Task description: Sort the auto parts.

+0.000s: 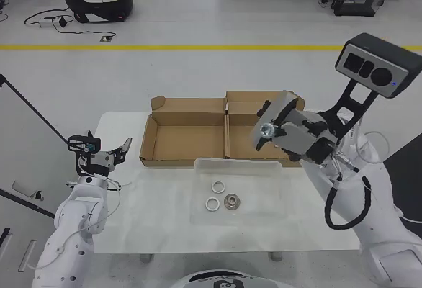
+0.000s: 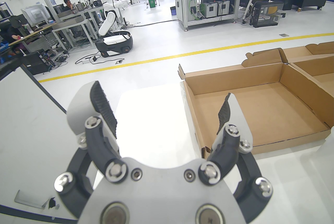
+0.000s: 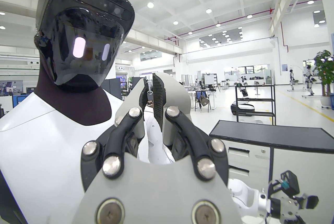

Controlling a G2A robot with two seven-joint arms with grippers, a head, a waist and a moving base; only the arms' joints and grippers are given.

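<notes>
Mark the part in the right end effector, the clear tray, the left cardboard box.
held part (image 1: 267,131), top view, its round metal face
clear tray (image 1: 263,194), top view, bare floor right of the parts
left cardboard box (image 1: 186,142), top view, bare floor

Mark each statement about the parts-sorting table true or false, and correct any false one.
1. The clear tray holds two white rings and a grey metal part. True.
2. The left gripper holds a white ring. False: it is open, with nothing between its fingers.
3. The right gripper is shut on a small metal part. True.
4. The two cardboard boxes stand at opposite ends of the table. False: they sit side by side behind the tray.
</notes>
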